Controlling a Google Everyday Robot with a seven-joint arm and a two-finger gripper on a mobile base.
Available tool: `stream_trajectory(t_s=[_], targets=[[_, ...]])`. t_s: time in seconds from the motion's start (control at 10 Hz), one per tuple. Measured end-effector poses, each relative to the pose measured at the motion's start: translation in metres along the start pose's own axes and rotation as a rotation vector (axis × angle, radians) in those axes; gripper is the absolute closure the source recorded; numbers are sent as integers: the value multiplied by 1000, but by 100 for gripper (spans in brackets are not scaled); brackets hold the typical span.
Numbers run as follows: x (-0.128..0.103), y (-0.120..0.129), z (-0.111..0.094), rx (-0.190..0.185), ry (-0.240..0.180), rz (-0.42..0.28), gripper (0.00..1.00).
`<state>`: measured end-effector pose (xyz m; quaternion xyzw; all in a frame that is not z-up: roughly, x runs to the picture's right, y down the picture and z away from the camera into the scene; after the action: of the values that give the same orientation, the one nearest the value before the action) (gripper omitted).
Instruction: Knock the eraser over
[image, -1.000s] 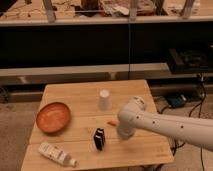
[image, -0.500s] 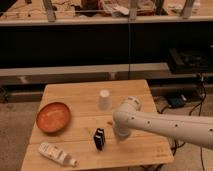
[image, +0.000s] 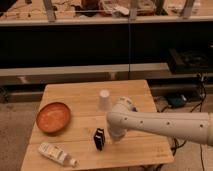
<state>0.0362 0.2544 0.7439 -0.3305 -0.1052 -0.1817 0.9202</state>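
The gripper (image: 111, 136), fingers hidden, has swung left, now just beside the upright eraser (image: 100, 139).

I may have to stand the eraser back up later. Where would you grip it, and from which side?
Grip the eraser across its narrow faces near the top, coming from above: it stands upright and slim. The gripper, hidden behind the arm, sits just to its right.
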Motion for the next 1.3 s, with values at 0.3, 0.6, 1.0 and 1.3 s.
stream_trajectory(t_s=[0.3,0.6,1.0,1.3], targets=[[-11,-14,1,-4,15,-5,100],[-13,-24,2,-8,25,-5,100],[-35,-46,3,-6,39,-8,100],[-36,-56,-1,-2,53,2,100]])
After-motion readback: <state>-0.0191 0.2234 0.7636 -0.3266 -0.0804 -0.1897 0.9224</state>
